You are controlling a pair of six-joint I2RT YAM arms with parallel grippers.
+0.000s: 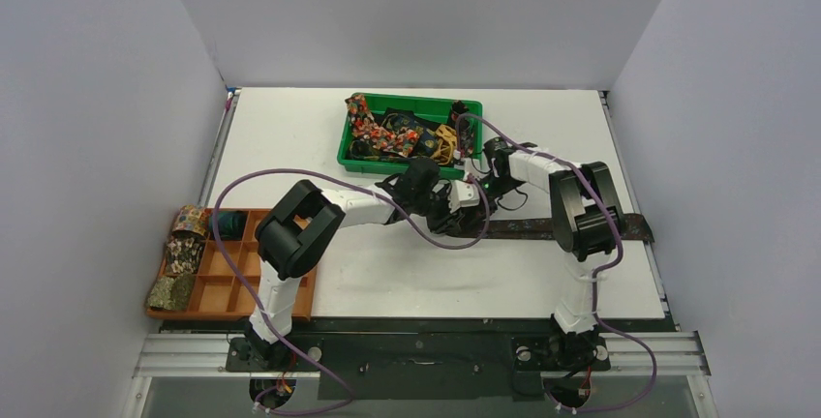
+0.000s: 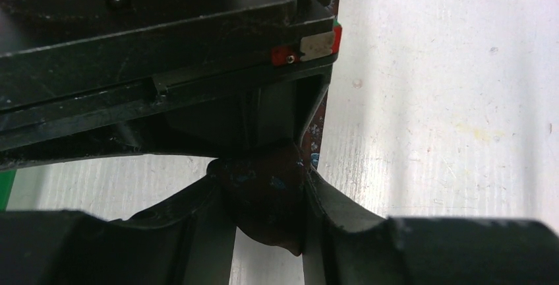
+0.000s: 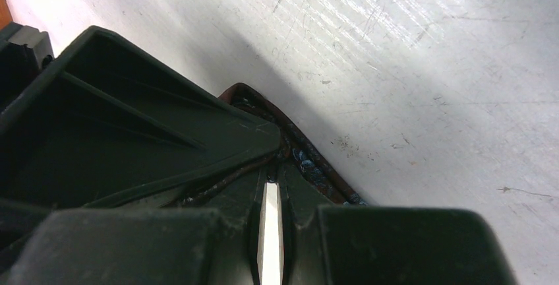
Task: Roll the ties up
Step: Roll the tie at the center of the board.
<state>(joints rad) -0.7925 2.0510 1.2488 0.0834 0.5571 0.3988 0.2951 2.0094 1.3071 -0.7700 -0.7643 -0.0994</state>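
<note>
On the white table (image 1: pixel 387 273) the dark tie (image 1: pixel 562 229) lay limp toward three o'clock. The left gripper (image 2: pixel 264 196) was closing on its soft, probably slippery end. The right gripper (image 3: pixel 269 173) held the tie.

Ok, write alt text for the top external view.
The left gripper and right gripper meet at the middle of a white table, over one end of a dark tie lying flat toward the right edge. Beyond them sits a green bin of loose ties; at left, an orange tray holds rolled ties.
</note>
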